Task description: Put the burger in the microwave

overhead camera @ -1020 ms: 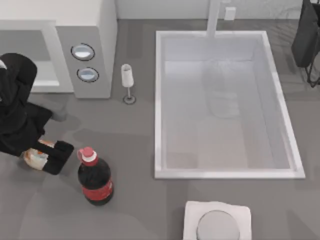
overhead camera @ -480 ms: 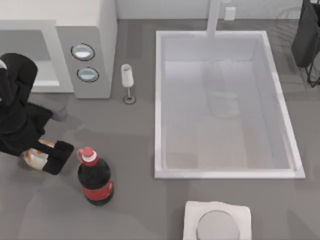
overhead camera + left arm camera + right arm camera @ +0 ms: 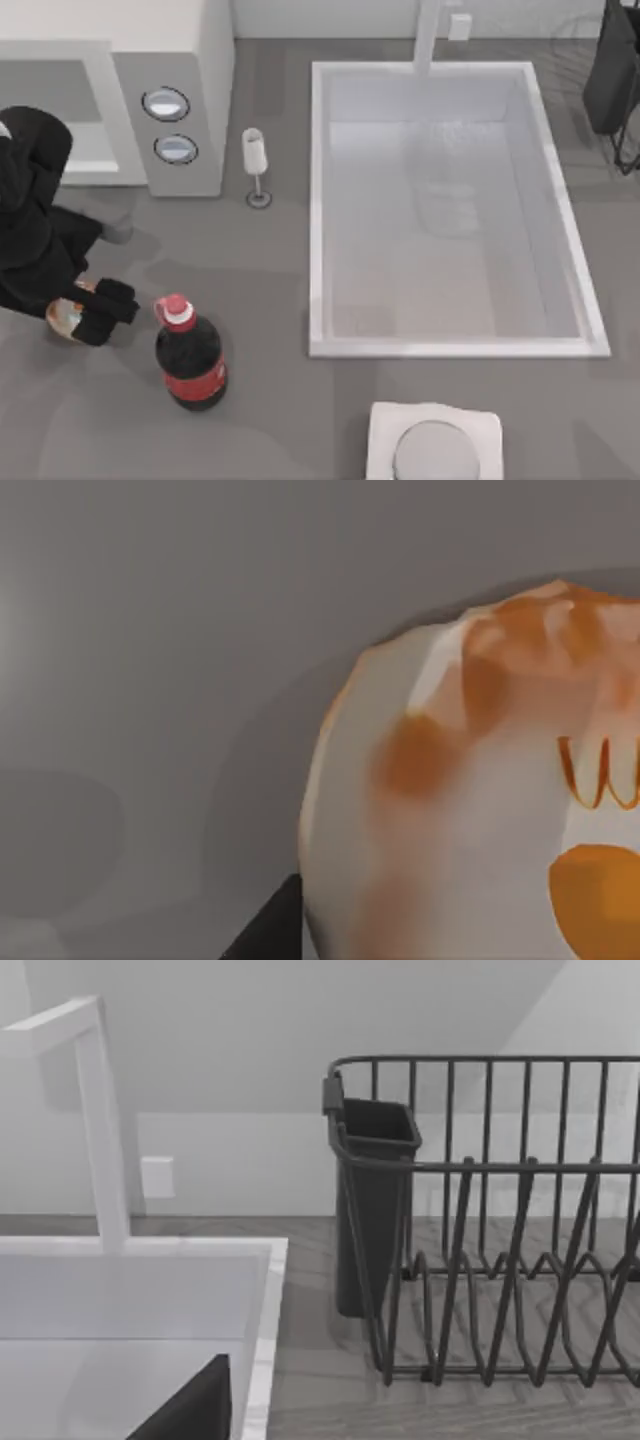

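The burger [image 3: 66,317] sits low at the table's left edge, in front of the microwave [image 3: 150,90] and well short of its open cavity. In the left wrist view the bun [image 3: 480,800] looms close — whitish, with orange patches — above grey tabletop. The left gripper [image 3: 88,312] is on it, its dark fingers [image 3: 108,305] pinching the bun from either side, with the arm's black bulk reaching in from the left edge. Just beside the gripper, toward the right, stands the cola bottle [image 3: 190,358], red cap up. Farther back, a wine glass [image 3: 256,160] stands between the microwave and the sink [image 3: 318,210]. Near the table's front edge lies a white square pad with a grey disc [image 3: 434,445].

The right arm [image 3: 612,70] is out of the top view — whether its fingers are apart I cannot tell; its wrist view takes in a dark wire dish rack [image 3: 500,1230] and the sink's faucet [image 3: 100,1120].
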`<control>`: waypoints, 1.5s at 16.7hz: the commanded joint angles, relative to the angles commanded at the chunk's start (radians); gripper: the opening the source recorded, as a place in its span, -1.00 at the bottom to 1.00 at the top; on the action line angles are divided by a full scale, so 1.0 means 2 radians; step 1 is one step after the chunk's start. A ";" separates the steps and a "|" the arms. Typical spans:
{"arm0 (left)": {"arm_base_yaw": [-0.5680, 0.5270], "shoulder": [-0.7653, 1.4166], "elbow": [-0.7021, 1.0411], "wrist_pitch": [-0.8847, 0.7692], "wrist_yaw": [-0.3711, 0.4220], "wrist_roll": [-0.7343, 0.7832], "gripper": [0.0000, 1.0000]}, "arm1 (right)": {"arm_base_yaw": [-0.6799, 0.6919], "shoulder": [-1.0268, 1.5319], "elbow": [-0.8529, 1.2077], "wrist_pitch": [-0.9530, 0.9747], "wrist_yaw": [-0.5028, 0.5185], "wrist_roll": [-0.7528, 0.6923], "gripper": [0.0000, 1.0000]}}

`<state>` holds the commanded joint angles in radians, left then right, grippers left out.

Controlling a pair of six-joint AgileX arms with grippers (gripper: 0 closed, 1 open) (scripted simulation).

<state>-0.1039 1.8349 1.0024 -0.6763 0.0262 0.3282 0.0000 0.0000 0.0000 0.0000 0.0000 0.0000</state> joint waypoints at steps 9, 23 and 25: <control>0.036 -0.080 0.054 -0.110 0.002 -0.008 -1.00 | 0.000 0.000 0.000 0.000 0.000 0.000 1.00; -0.002 -0.055 0.123 -0.163 0.006 -0.004 -1.00 | 0.000 0.000 0.000 0.000 0.000 0.000 1.00; 0.002 -0.036 0.119 -0.117 0.015 -0.009 -1.00 | 0.000 0.000 0.000 0.000 0.000 0.000 1.00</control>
<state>-0.1005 1.7632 1.2400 -0.9104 0.0567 0.3102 0.0000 0.0000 0.0000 0.0000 0.0000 0.0000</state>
